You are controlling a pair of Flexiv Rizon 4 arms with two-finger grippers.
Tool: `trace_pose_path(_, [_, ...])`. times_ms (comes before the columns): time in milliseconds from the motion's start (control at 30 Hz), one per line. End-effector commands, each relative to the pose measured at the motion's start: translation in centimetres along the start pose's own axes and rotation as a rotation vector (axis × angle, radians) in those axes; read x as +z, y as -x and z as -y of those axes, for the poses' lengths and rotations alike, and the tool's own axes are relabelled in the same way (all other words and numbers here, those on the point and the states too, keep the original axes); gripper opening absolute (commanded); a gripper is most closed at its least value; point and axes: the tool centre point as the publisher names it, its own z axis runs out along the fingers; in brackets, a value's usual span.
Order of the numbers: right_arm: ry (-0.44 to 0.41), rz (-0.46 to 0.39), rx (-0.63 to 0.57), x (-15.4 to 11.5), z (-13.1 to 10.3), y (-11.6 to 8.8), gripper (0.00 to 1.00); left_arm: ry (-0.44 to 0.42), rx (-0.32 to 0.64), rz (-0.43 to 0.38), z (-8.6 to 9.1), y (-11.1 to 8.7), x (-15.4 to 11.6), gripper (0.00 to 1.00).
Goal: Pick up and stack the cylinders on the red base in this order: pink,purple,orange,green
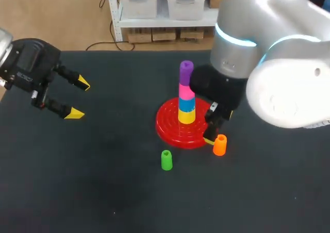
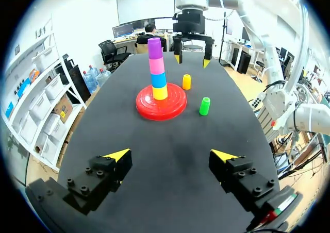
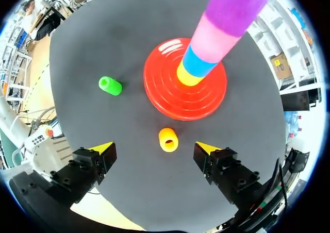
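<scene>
— Is there any writing on the pieces?

— None I can read; any print is too small to tell. The round, ridged red plastic base (image 1: 167,126) lies near the middle of the black table (image 1: 103,192). A column stands on it: a yellow cylinder (image 1: 186,116) at the bottom, then a blue cylinder (image 1: 186,103), the pink cylinder (image 1: 186,90), and the purple cylinder (image 1: 186,70) on top.

— And the other two?

— The hollow orange cylinder (image 3: 168,139) stands upright on the table just beside the base's rim, not touching it. The green cylinder (image 1: 166,160) stands upright on its own, near the base but off it, apart from the orange one.

— What about the grippers?

— The right gripper (image 3: 154,148) hangs above the orange cylinder with its fingers spread wide. The cylinder shows between the two yellow tips and neither touches it. The left gripper (image 2: 171,155) is also spread wide with nothing between its fingers, over bare table well apart from the base.

— What is hard to see?

— In the head view the right arm's grey body covers most of its gripper, and only one yellow tip shows by the base's rim. The purple cylinder's top is cut off in the right wrist view. I cannot tell what holds the column together inside.
</scene>
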Motion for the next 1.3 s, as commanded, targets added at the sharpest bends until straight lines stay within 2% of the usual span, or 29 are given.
trace_pose_path(33, [0.004,-0.003,0.002,1.1,0.2,0.1,1.0,0.001,0.001,0.001,0.0,-0.1,0.0,1.0])
trace_pose_path(367, [-0.026,-0.047,-0.064,3.3,-0.7,-0.6,1.0,0.001,0.001,0.001,0.0,-0.1,0.0,1.0])
trace_pose_path(400, [-0.051,-0.045,-0.077,3.4,-0.7,-0.7,1.0,0.001,0.001,0.001,0.0,-0.1,0.0,1.0])
trace_pose_path(633, [-0.106,-0.082,-0.114,4.3,0.4,-2.0,1.0,0.001,0.001,0.001,0.0,-0.1,0.0,1.0])
trace_pose_path(800, [-0.119,-0.075,-0.105,4.4,1.4,-3.0,1.0,0.001,0.001,0.001,0.0,-0.1,0.0,1.0])
trace_pose_path(1033, [-0.109,-0.047,-0.111,4.2,2.5,-2.5,1.0,0.001,0.001,0.001,0.0,-0.1,0.0,1.0])
trace_pose_path(1300, [-0.084,-0.049,-0.149,5.1,2.5,-1.4,1.0,0.001,0.001,0.001,0.0,-0.1,0.0,1.0])
